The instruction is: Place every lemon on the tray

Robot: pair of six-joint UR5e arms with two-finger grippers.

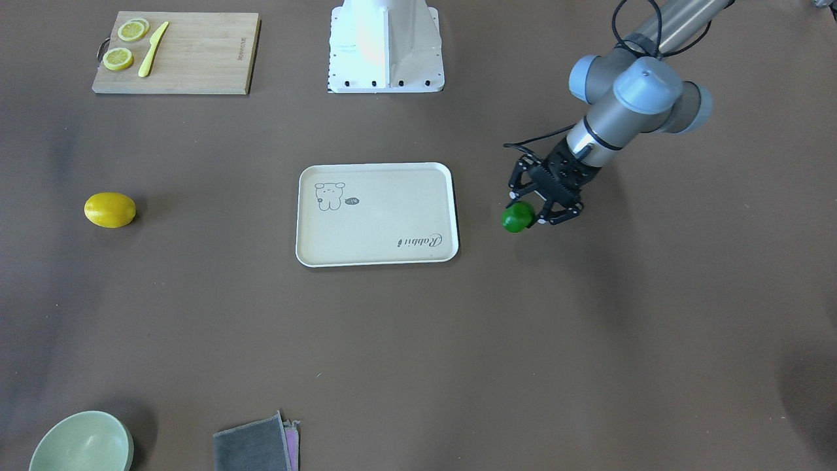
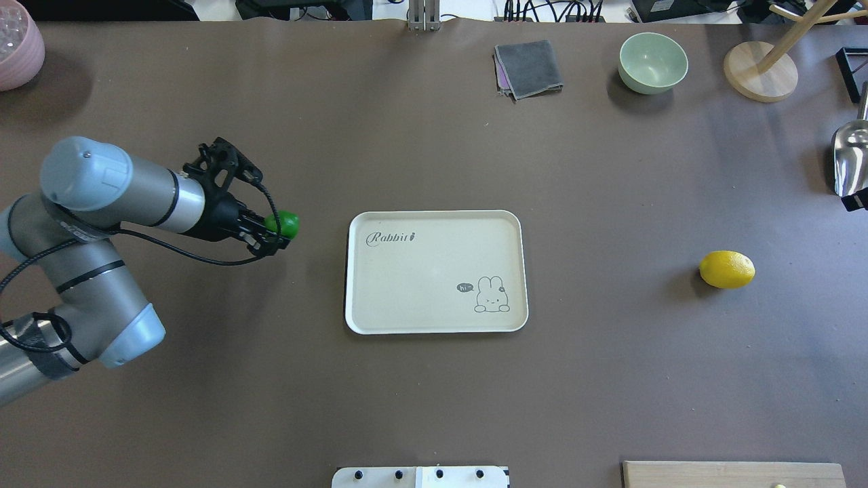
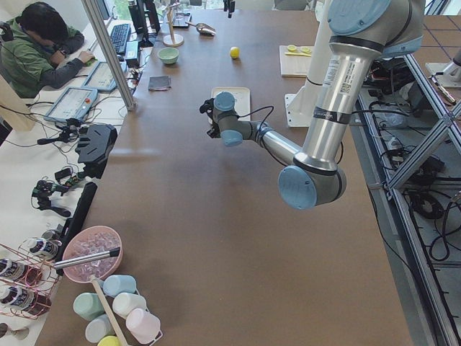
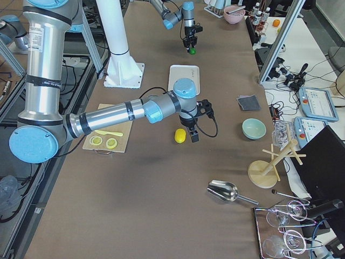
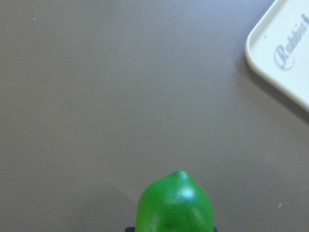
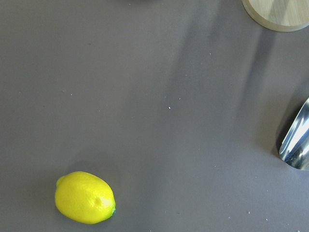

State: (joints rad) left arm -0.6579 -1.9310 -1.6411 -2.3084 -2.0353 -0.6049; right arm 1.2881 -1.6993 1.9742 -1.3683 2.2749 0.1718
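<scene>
So the green lemon [image 1: 518, 217] is pinched right at the tip of the left gripper [image 1: 528, 210], fingers clamped on either side of it, with the pointed end poking out past them. You can see that nub at the bottom center of the left wrist view. In the front-facing view it sits right of center, just beside the right-hand short edge of the tray [image 1: 376, 167] but not over it yet, with a strip of brown table between the two. The fruit isn't touching the table but hanging a bit above it. In the overhead view it's flipped: the lemon sits left of center and the tray is dead center with nothing on it. The yellow lemon [image 1: 110, 210] lies on its side on the table at the far left of the front-facing view, well apart from the tray. In the right side view the right gripper [image 4: 193, 134] is just beside it, close to the middle of the frame, and that claw is open. Further out, the upper left of the front-facing view has a wooden cutting board [image 1: 196, 52] with two lemon slices [image 1: 125, 44] and a yellow knife [image 1: 153, 49]. A green bowl [image 1: 82, 445] and a grey cloth [image 1: 255, 448] sit along the bottom edge.
</scene>
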